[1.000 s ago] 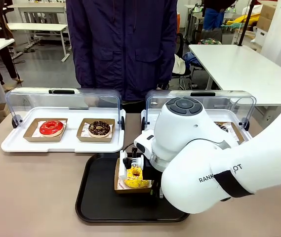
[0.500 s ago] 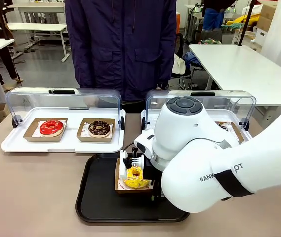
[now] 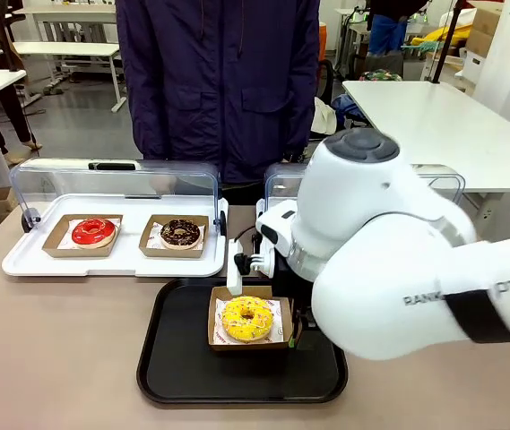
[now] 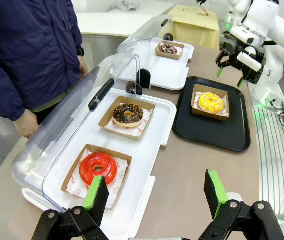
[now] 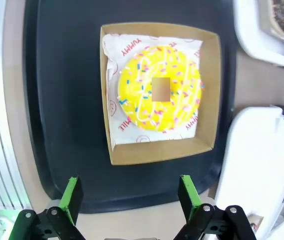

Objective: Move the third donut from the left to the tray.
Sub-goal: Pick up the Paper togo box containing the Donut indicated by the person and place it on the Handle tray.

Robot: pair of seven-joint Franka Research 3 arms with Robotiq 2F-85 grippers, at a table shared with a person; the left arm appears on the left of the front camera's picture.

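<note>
With the yellow donut (image 3: 247, 319) sitting flat on the black tray (image 3: 178, 358), I'd lift the right end effector (image 5: 130, 196), fingers wide and empty, straight up, clear of its holder.

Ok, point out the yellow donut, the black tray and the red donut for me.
yellow donut (image 5: 154, 89), right wrist view, on its glazed ring beside the hole.
black tray (image 3: 178, 345), front view, on its bare floor left of the holder.
red donut (image 4: 98, 168), left wrist view, on its glaze.

Red donut (image 3: 93, 232) beside chocolate donut (image 3: 180, 233).
</note>
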